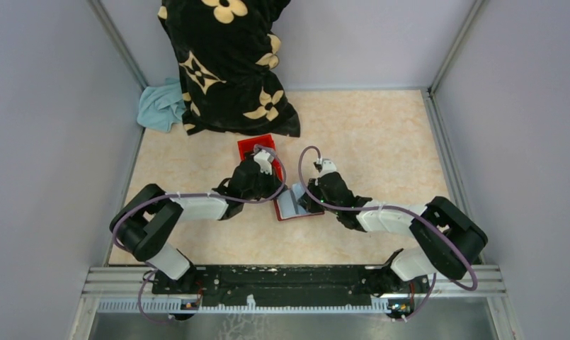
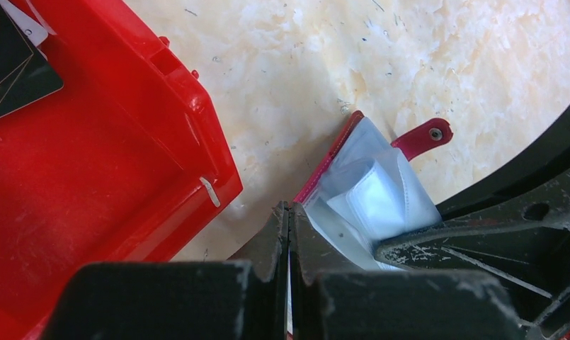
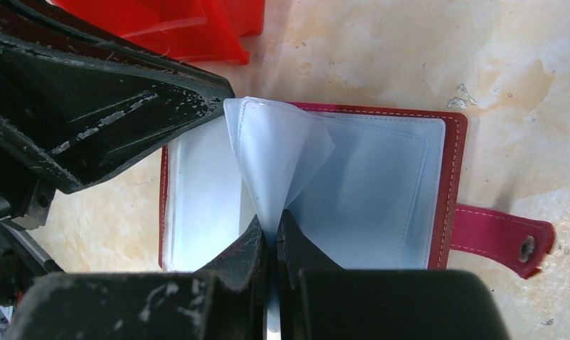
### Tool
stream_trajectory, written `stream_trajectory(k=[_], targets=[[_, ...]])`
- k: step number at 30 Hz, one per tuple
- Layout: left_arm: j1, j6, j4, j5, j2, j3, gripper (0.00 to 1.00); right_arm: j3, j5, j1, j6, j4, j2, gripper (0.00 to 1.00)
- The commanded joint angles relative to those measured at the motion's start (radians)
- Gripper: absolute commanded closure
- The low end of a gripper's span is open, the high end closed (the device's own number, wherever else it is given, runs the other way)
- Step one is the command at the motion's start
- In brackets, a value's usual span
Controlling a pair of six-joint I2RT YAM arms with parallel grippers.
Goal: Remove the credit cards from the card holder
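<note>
card holder (image 3: pixel 448 184): lies open on the table (image 3: pixel 381 57) between your two arms, near the red box (image 2: pixel 197 120); strap tab (image 3: pixel 501 237) sticks out sideways.
right gripper (image 3: pixel 271 230): clenched on a plastic sleeve (image 3: pixel 282 149), which stands curled up off the spread.
left gripper (image 2: pixel 289 219): clenched at the holder's edge; can't tell if it nips anything.
credit cards: a black one and part of a white one in the red box; pockets are pale, can't tell if loaded.
step: likely fanning the sleeves to reach a card.
do it well: pin the cover with your left, lift low with your right so the holder doesn't drag. Re-grip on a card edge, not the film, and pull straight out of the pocket mouth.
writing: none readable. The black card (image 2: pixel 13 71) in the box shows thin lines only; snap (image 3: pixel 527 248) is plain.
</note>
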Motion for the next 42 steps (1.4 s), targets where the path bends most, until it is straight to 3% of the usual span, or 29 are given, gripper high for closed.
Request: stream_trajectory(k=[1,17,24,30,42], targets=[[-0.004,-0.011,-0.047,0.003,0.032,0.049,1.0,0.001,-0.01,-0.006,0.003,0.068,-0.014,1.0],[-0.004,-0.045,-0.035,0.105,0.071,0.069,1.0,0.028,-0.035,-0.01,0.016,0.105,0.057,1.0],[-0.004,-0.028,-0.004,0.096,0.037,0.047,1.0,0.054,-0.012,-0.021,0.01,0.112,0.099,1.0],[-0.004,-0.023,0.004,0.122,0.048,0.054,0.93,0.067,-0.017,-0.031,0.005,0.119,0.108,1.0],[-0.004,-0.021,-0.055,0.1,0.061,0.081,0.95,0.079,-0.029,-0.032,0.001,0.129,0.137,1.0]])
